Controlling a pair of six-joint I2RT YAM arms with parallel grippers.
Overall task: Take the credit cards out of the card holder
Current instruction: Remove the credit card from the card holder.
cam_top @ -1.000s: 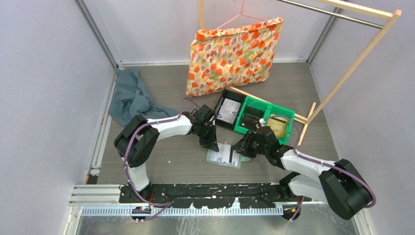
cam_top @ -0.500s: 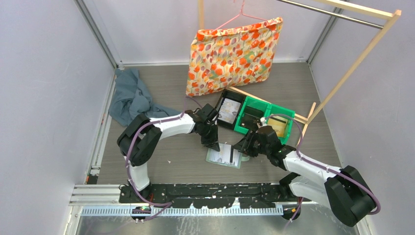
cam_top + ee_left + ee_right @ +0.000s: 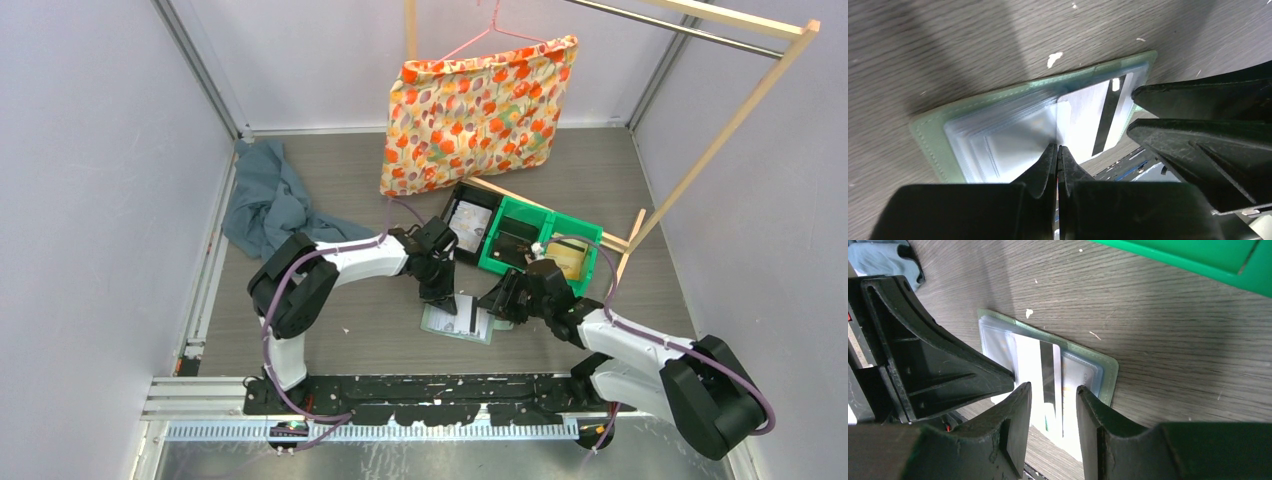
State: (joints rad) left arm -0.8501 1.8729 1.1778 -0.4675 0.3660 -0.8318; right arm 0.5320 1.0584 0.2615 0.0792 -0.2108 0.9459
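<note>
— Grey wood-grain counter [image 3: 350,330], seen from above. Where's the card holder [image 3: 440,325]?
— Lying open between the arms, left pincer [image 3: 447,303] at its far edge, right pincer [image 3: 497,303] at its right.
— Left wrist?
— Left pincer [image 3: 1058,150] clenched on nothing, tips down at the edge of a striped credit card [image 3: 1088,112].
— Right wrist?
— Right pincer [image 3: 1053,400] released, its fingers straddling that card on the open holder [image 3: 1108,372].
</note>
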